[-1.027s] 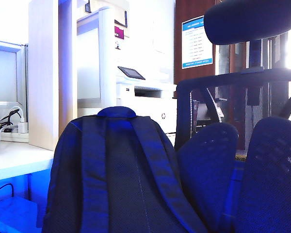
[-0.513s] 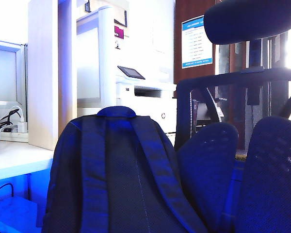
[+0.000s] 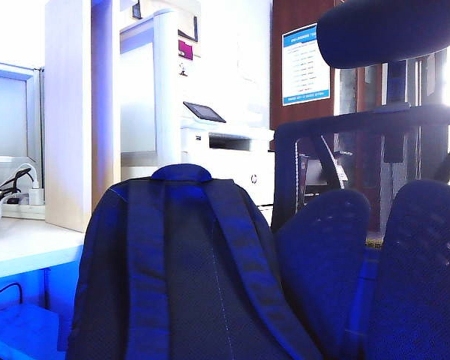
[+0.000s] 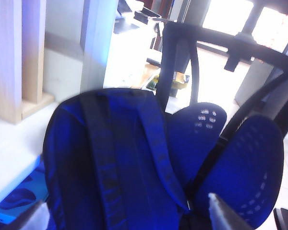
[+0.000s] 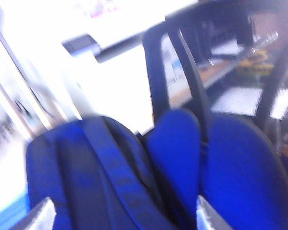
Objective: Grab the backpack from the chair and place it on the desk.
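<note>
The dark navy backpack (image 3: 180, 270) stands upright on the chair (image 3: 322, 255), mesh back and two straps facing me, grab handle on top. To its left lies the white desk (image 3: 22, 244). Neither gripper shows in the exterior view. In the left wrist view my left gripper (image 4: 127, 215) is open, its fingertips (image 4: 220, 211) spread wide short of the backpack (image 4: 110, 158), nothing between them. The right wrist view is blurred; my right gripper (image 5: 125, 213) is open too, fingertips (image 5: 205, 211) wide apart before the backpack (image 5: 86, 167) and the chair's back pads (image 5: 240, 163).
A pale wood partition (image 3: 67, 112) and a power strip with cables (image 3: 15, 199) stand on the desk. Behind the backpack sits a white printer (image 3: 225, 142). The chair's headrest (image 3: 390, 30) and black frame (image 3: 360, 124) rise at the right.
</note>
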You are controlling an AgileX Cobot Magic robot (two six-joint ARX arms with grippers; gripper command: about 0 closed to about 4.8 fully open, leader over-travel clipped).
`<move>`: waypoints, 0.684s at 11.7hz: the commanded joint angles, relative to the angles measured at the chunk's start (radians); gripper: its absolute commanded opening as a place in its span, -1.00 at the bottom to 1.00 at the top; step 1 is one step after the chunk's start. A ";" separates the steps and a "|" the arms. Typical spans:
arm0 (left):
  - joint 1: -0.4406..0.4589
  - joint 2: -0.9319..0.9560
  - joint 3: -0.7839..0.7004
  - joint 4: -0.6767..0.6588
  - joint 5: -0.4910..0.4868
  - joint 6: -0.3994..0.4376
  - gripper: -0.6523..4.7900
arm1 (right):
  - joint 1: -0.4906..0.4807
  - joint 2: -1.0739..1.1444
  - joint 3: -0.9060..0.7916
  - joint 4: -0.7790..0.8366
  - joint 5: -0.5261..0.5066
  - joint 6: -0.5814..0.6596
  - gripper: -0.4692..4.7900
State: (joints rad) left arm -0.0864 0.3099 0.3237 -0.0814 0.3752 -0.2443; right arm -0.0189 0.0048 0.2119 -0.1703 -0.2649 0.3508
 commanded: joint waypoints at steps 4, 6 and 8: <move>0.002 1.042 0.485 0.274 0.092 0.106 1.00 | 0.001 0.508 0.232 0.287 -0.175 0.246 1.00; 0.002 1.284 0.602 0.280 0.126 0.119 1.00 | 0.014 0.656 0.304 0.291 -0.254 0.196 1.00; 0.002 1.412 0.705 0.280 0.126 0.166 1.00 | 0.030 0.710 0.336 0.308 -0.250 0.169 1.00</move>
State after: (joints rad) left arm -0.0860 1.6966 0.9962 0.1829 0.4911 -0.1135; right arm 0.0113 0.7044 0.5343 0.1123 -0.5114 0.5339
